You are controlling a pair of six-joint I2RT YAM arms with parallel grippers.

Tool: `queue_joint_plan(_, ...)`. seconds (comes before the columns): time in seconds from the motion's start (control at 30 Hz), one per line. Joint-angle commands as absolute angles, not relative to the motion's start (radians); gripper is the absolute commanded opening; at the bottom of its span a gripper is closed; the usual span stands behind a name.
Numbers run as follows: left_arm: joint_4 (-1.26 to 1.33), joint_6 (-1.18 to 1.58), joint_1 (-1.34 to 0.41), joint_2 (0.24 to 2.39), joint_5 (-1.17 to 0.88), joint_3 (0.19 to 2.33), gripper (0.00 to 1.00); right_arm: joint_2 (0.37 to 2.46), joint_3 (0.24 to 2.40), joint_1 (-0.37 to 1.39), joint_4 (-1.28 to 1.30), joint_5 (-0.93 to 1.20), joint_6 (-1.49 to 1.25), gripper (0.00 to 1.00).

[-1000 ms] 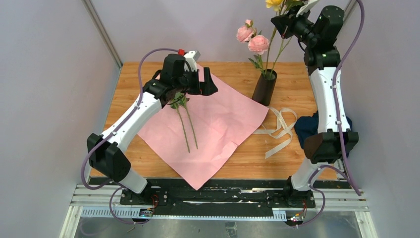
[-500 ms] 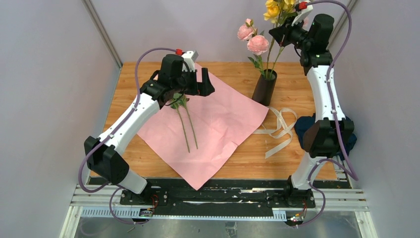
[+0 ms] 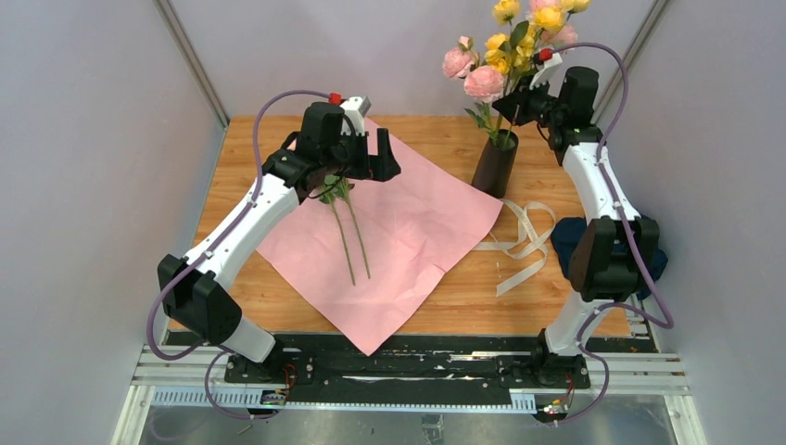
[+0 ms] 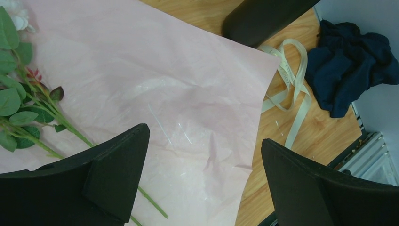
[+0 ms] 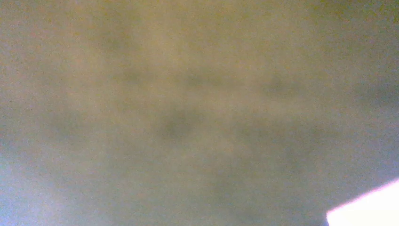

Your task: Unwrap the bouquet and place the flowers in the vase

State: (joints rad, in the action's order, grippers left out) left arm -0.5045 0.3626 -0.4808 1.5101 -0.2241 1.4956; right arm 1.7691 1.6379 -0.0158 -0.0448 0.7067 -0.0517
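we count one vase (image 3: 494, 167) holding flowers (image 3: 547, 19), right gripper (image 3: 513, 104) clamped on them; left of it two stems (image 3: 350, 236), left gripper (image 4: 202, 136) spread apart.

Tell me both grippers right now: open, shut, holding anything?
Left gripper: open, fingers spread wide over the pink wrapping paper, holding nothing.
Right gripper: shut on the stems of the flowers, above the vase.
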Motion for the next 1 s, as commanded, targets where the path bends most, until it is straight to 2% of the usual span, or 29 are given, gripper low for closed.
queue_joint_plan(0.0,-0.520,0.348,-0.482,1.504,-0.177,1.503,1.00,1.679,1.612,-0.017,-0.075,0.711,-0.059,0.14)
queue_joint_plan(0.1,-0.538,0.340,-0.481,1.499,-0.103,1.504,1.00,1.660,1.617,-0.014,-0.045,0.673,-0.059,0.52)
queue_joint_plan(0.17,-0.553,0.334,-0.479,1.507,-0.082,1.517,1.00,1.645,1.632,-0.014,-0.013,0.650,-0.050,0.68)
queue_joint_plan(0.2,-0.556,0.322,-0.477,1.519,-0.111,1.527,1.00,1.634,1.638,-0.016,-0.005,0.644,-0.043,0.72)
queue_joint_plan(0.47,-0.663,0.391,-0.452,1.635,-0.118,1.616,1.00,1.534,1.596,-0.016,0.034,0.618,-0.037,0.76)
queue_joint_plan(0.67,-0.664,0.380,-0.447,1.623,-0.102,1.613,1.00,1.590,1.556,-0.016,0.092,0.661,-0.039,0.80)
queue_joint_plan(0.8,-0.687,0.364,-0.444,1.611,-0.083,1.631,1.00,1.588,1.443,-0.016,0.060,0.594,-0.062,0.80)
queue_joint_plan(0.97,-0.686,0.364,-0.443,1.581,-0.076,1.602,1.00,1.592,1.411,-0.017,0.076,0.590,-0.055,0.82)
